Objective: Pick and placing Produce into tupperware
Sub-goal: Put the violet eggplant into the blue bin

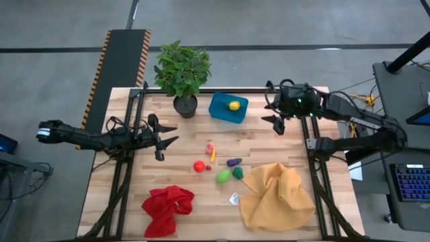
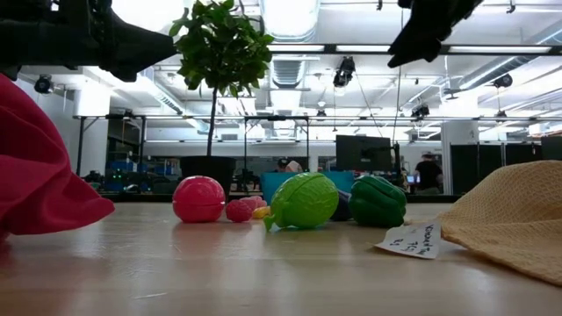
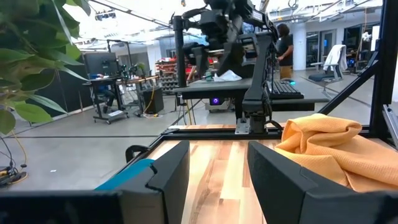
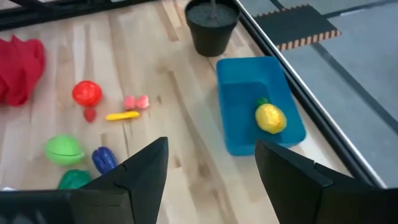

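High view first: a wooden-slat surface (image 1: 269, 128) is seen from straight above, with a dark arm parked at each side. The biggest thing lying on it is a crumpled mustard-yellow cloth (image 1: 277, 196) toward the near right corner, followed by a leafy potted plant (image 1: 182, 72) at the far edge and a bunched red cloth (image 1: 167, 209) near the front left. The teal-blue tupperware (image 1: 228, 107) is set just beside the plant pot, on its right, and one yellow fruit (image 1: 234, 105) is already sitting inside it. The left claw (image 1: 163, 141) is held above the left part of the surface, well apart from the tub, fingers spread and nothing pinched. The right claw (image 1: 277, 124) is hung just to the right of the tub, also spread and empty; in its own wrist view the tub and the yellow piece are seen past the two dark fingers (image 4: 142, 171). The rest of the produce is scattered in the middle, between the red cloth and the yellow one: a red ball (image 1: 199, 166), a light green piece (image 1: 223, 177), a darker green piece (image 1: 238, 173), a purple one (image 1: 234, 162), a thin yellow stick (image 1: 213, 156) and a small pink bit (image 1: 210, 146). A small white tag (image 1: 234, 198) is lying just beside the yellow cloth's edge.
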{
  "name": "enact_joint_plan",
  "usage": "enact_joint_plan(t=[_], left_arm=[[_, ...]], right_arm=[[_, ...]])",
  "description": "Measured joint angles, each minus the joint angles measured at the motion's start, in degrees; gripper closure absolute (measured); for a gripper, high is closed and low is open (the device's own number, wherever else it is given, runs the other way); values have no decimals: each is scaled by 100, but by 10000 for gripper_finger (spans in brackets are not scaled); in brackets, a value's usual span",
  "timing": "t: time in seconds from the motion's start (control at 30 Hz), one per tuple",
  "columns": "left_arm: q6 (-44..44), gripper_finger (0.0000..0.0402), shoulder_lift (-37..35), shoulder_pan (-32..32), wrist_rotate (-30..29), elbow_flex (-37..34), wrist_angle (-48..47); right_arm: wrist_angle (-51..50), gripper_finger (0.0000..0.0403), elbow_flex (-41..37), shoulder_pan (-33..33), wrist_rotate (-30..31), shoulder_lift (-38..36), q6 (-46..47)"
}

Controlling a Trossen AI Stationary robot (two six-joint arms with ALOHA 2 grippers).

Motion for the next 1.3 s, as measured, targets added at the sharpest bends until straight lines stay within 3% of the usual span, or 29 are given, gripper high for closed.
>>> enact_joint_plan(t=[0.23,0.47,0.67,0.97,1.3], left_arm=[[0,253,0,2,0,0,0],[0,253,0,1,0,0,0],[-2,253,31,2,-2,0,2],[-2,253,44,1,0,0,-1],[-4,253,44,2,0,0,0]], right_arm=[[896,170,-777,359,-39,-269,52],[1505,170,-1263,609,-196,38,10],[1756,161,-1270,944,-196,585,5],[2675,95,-1269,1659,-197,1458,-297],[2709,70,-1032,1847,-195,2397,-285]])
